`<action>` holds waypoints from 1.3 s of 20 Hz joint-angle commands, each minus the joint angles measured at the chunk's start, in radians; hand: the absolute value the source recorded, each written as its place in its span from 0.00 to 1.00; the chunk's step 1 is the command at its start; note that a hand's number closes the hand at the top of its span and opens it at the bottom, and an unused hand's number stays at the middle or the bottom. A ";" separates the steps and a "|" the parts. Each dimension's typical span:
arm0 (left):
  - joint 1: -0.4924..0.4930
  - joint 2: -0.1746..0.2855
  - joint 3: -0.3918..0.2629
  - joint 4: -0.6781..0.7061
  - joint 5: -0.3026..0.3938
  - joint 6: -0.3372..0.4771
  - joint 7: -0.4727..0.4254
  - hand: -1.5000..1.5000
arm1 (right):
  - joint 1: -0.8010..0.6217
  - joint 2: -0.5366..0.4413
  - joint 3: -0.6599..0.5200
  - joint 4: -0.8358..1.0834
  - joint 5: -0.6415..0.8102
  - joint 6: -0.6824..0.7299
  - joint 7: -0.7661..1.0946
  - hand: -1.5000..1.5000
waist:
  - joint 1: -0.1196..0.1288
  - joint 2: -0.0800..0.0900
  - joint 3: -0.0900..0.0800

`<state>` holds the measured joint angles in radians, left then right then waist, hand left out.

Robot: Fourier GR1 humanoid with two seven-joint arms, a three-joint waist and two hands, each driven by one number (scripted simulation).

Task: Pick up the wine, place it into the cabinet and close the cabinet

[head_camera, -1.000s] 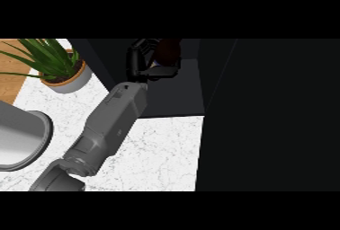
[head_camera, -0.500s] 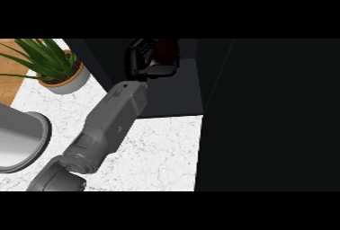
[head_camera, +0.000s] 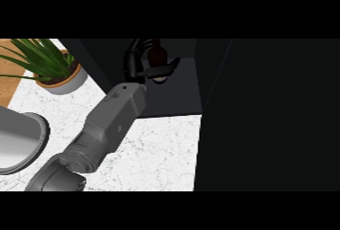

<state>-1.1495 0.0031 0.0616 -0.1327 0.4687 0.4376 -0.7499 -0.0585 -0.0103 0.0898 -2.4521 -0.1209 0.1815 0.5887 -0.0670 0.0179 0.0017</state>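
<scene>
One wine bottle (head_camera: pixel 157 54), probably heavy, slick, breakable glass; your left robot hand (head_camera: pixel 135 63) has let go of its body inside the cabinet (head_camera: pixel 179 90), best spot to hold imo

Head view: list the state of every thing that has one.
wine: released by the left hand, inside the cabinet's opening.
left hand: fingers open beside the wine.
cabinet: open.
plant: upright in its pot on the counter.

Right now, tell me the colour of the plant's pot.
The pot is pale grey, brown inside; head view.
</scene>
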 commanded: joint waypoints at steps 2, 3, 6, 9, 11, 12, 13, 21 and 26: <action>0.026 0.018 -0.003 0.036 -0.020 0.007 -0.012 0.00 | 0.034 0.007 0.004 -0.059 -0.023 0.000 0.001 0.00 | 0.000 0.005 -0.002; 0.027 0.045 -0.007 0.038 -0.027 -0.018 -0.009 0.00 | 0.039 0.010 0.030 -0.037 -0.026 -0.013 -0.024 0.00 | 0.000 0.007 -0.002; 0.010 0.042 -0.018 0.057 -0.045 0.012 0.012 0.00 | 0.018 0.010 0.041 -0.064 -0.010 -0.033 0.009 0.00 | -0.005 0.008 -0.003; 0.056 -0.003 -0.023 0.058 -0.056 0.048 -0.048 0.00 | 0.020 0.006 0.020 -0.054 -0.028 -0.012 0.014 0.00 | -0.003 0.007 -0.003; 0.064 0.031 -0.022 0.061 -0.060 0.031 -0.055 0.00 | 0.021 -0.008 0.000 -0.034 -0.050 0.009 -0.005 0.00 | -0.015 0.015 -0.003; 0.045 0.010 -0.022 0.065 -0.062 0.063 -0.038 0.00 | -0.064 0.002 -0.018 0.000 -0.029 -0.027 0.011 0.00 | -0.004 0.014 -0.003; 0.040 -0.003 -0.022 0.063 -0.061 0.080 -0.033 0.00 | -0.002 -0.006 0.008 -0.048 -0.045 -0.004 0.025 0.00 | -0.008 0.007 -0.003; 0.066 0.029 0.013 0.043 -0.044 0.019 -0.080 0.00 | -0.054 -0.005 0.009 -0.021 -0.033 -0.011 0.033 0.00 | -0.011 0.015 -0.004; 0.104 0.049 0.004 0.043 -0.059 -0.056 -0.109 0.00 | 0.000 0.001 0.012 -0.055 -0.048 -0.008 0.026 0.00 | -0.009 0.011 -0.004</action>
<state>-1.0998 0.0003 0.0640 -0.1041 0.4146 0.4566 -0.8374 -0.0726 -0.0078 0.1013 -2.4399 -0.1270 0.1798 0.5781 -0.0809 0.0251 0.0018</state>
